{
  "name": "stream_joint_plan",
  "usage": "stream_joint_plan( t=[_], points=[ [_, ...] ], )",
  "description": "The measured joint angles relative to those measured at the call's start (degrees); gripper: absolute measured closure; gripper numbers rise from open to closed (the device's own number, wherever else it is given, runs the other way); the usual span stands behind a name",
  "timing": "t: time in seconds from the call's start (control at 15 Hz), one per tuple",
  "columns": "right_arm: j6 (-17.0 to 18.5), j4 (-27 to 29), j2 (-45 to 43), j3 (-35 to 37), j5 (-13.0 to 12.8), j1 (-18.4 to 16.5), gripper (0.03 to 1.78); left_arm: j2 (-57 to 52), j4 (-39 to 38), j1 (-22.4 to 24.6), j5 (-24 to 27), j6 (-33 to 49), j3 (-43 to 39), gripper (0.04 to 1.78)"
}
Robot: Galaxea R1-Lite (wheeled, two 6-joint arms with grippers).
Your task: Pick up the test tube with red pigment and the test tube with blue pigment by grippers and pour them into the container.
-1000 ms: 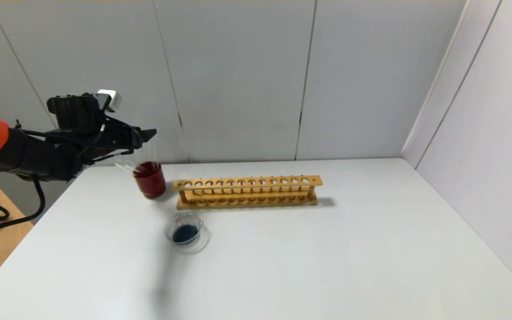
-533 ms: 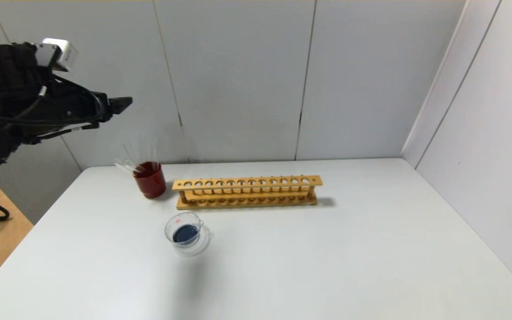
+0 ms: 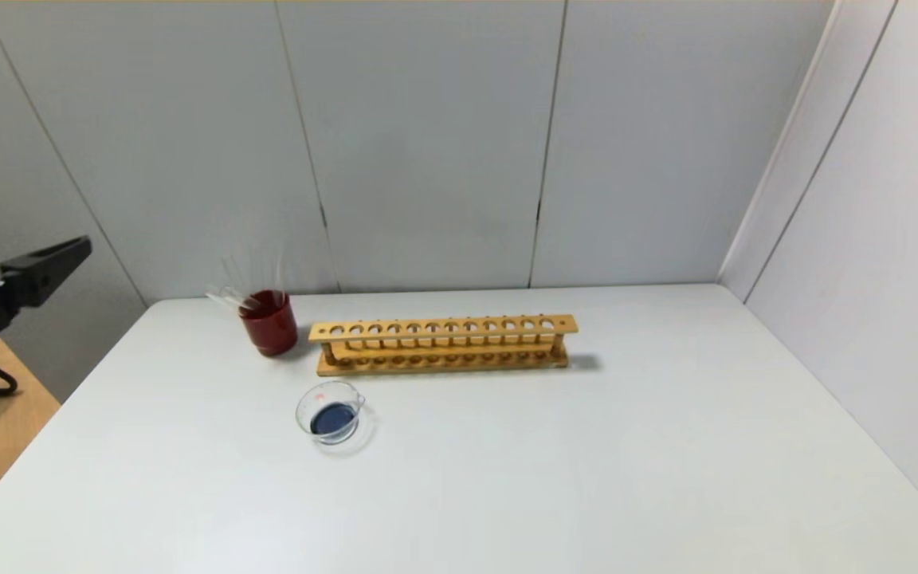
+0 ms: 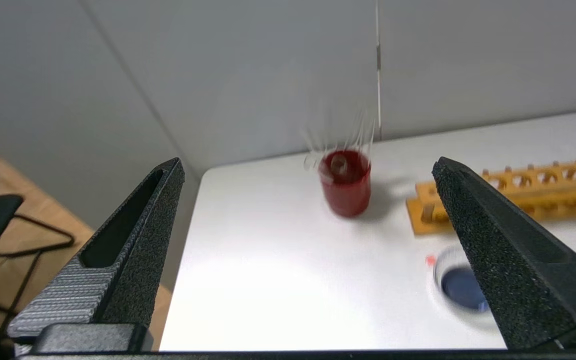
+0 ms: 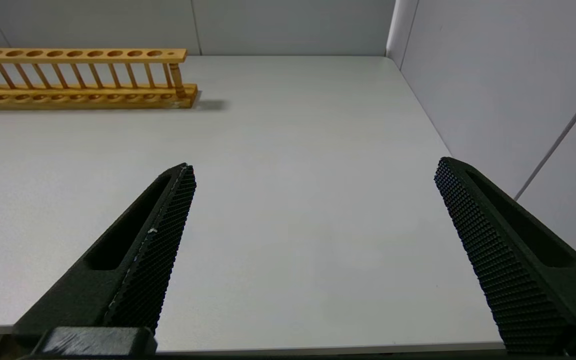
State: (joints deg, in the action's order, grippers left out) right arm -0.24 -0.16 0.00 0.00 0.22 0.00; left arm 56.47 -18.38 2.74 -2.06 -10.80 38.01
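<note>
The white table (image 3: 507,478) lay bare across its near half and right half, with grey wall panels closing off the far edge and the right edge. My left gripper (image 4: 308,170) hung off the table's left edge, out past the corner and above the wooden floor, its two black fingers (image 4: 133,240) spread wide with nothing between them. My right gripper (image 5: 313,170) sat low at the near right edge of the table, fingers just as far apart and holding nothing. The container (image 3: 331,414), a small clear glass dish with a dark blue pool in its bottom, stood on the left part of the table, well apart from my left gripper and to its right. Behind that dish stood the dark red cup (image 3: 269,321) with several clear tubes (image 3: 228,296) leaning out of it; I could not tell which of them were the pigment tubes. Just beside the cup, to its right, ran the long wooden rack (image 3: 443,344), every hole showing vacant, set across the table. From the left wrist view the cup sat between my fingertips and the dish was partly hidden behind one finger. Between my left gripper and the dish lay only bare tabletop.
</note>
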Motion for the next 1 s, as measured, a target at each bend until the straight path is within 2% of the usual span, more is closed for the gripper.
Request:
stream_joint_plan(
  t=[0.33,0.6,0.8,1.0],
  points=[
    [0.0,0.0,0.0,0.0,0.0,0.0,0.06,-28.14,12.76,0.06,-3.64,0.09,-12.46,0.07],
    [0.0,0.0,0.0,0.0,0.02,0.0,0.06,-47.41,16.18,-1.71,-1.49,1.16,-25.59,0.07],
    [0.0,0.0,0.0,0.0,0.02,0.0,0.06,-53.88,16.18,-2.39,1.46,4.36,-35.86,0.07],
    [0.0,0.0,0.0,0.0,0.02,0.0,0.06,-55.98,19.24,-2.58,1.99,6.25,-37.72,0.07]
  ],
)
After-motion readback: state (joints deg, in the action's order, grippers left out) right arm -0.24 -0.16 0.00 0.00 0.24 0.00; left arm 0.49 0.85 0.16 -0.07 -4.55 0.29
